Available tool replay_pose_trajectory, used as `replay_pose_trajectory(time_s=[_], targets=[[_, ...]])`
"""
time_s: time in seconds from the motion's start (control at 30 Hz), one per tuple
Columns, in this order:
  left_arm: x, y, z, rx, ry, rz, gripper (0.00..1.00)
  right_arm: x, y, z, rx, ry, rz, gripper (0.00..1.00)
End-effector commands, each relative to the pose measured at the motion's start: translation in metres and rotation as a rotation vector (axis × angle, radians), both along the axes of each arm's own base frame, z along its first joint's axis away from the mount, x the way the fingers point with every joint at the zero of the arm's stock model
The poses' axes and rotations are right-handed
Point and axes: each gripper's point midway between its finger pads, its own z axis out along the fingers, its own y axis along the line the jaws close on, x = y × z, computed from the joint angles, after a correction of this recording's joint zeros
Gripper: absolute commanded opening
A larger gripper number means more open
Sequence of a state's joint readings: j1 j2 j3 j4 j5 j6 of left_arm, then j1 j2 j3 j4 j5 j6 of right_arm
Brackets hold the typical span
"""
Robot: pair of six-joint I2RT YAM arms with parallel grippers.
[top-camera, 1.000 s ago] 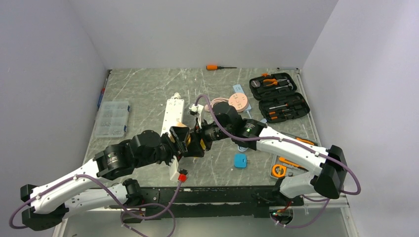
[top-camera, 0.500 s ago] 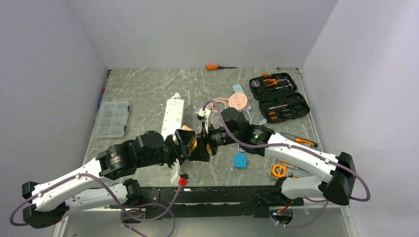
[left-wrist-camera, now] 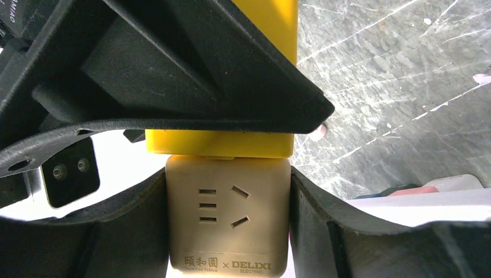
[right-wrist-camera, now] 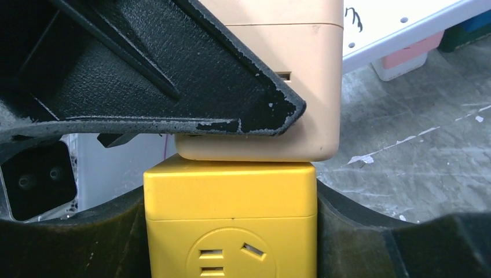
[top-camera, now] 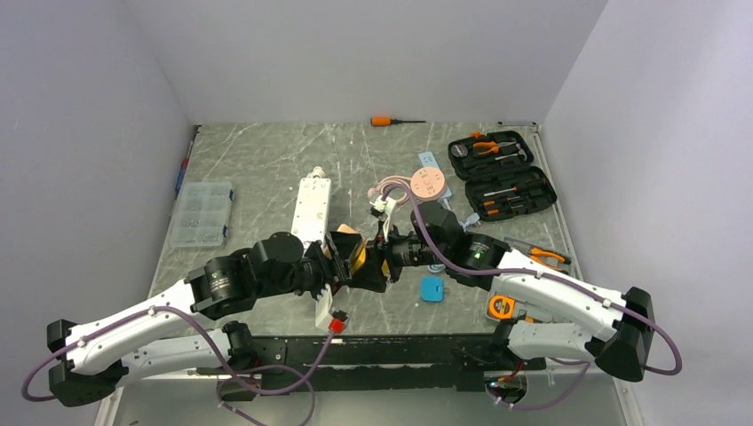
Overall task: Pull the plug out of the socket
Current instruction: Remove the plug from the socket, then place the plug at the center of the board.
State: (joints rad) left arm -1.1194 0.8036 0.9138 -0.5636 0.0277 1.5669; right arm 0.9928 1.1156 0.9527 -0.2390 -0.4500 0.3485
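Note:
My left gripper [left-wrist-camera: 227,191] is shut on a beige cube adapter [left-wrist-camera: 227,220] with slot outlets on its face. My right gripper [right-wrist-camera: 230,231] is shut on a yellow cube adapter [right-wrist-camera: 230,197]. The two cubes press face to face, and the joint between them shows in both wrist views. In the top view the pair is held above the table's middle, beige cube [top-camera: 338,241] left of yellow cube [top-camera: 356,258]. The socket [top-camera: 313,202], a long white power strip, lies on the table and runs under my left gripper [top-camera: 337,250]. No plug shows in it.
A clear parts box [top-camera: 202,213] sits at the left. A round pink disc [top-camera: 430,185] with coiled cable lies behind my right gripper [top-camera: 364,266]. An open black tool case [top-camera: 500,175] is at the back right, an orange screwdriver [top-camera: 391,121] by the back wall, and a blue block [top-camera: 431,288] and tape measure [top-camera: 502,307] lie near right.
Both grippers, with the joined cubes between them, have shifted a little to the right and nearer. The right arm's elbow has swung out to the right. The cubes still touch.

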Motion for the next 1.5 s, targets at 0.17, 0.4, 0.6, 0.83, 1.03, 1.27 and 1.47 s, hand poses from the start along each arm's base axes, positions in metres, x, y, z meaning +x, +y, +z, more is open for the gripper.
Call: replay_pose_trajectory(time_s=[0.17, 0.4, 0.6, 0.83, 1.03, 1.27, 1.47], targets=[[0.042, 0.061, 0.002, 0.105, -0.119, 0.275, 0.00, -0.028, -0.036, -0.014, -0.072, 0.159, -0.049, 0.00], [0.043, 0.072, -0.004, 0.109, -0.103, 0.298, 0.00, -0.037, -0.052, -0.008, -0.066, 0.135, -0.041, 0.00], [0.046, 0.080, -0.001, 0.093, -0.112, 0.322, 0.00, -0.039, -0.058, -0.019, -0.067, 0.120, -0.045, 0.00], [0.049, 0.091, 0.004, 0.075, -0.113, 0.362, 0.00, -0.030, -0.052, -0.034, -0.036, 0.117, -0.092, 0.00], [0.052, 0.090, 0.012, 0.055, -0.131, 0.367, 0.00, -0.016, -0.053, -0.035, -0.059, 0.080, -0.152, 0.00], [0.051, 0.087, 0.019, 0.011, -0.131, 0.359, 0.00, 0.046, -0.063, -0.059, -0.237, 0.058, -0.411, 0.00], [0.048, 0.082, 0.031, -0.061, -0.079, 0.363, 0.00, 0.133, -0.102, -0.090, -0.262, 0.137, -0.727, 0.00]])
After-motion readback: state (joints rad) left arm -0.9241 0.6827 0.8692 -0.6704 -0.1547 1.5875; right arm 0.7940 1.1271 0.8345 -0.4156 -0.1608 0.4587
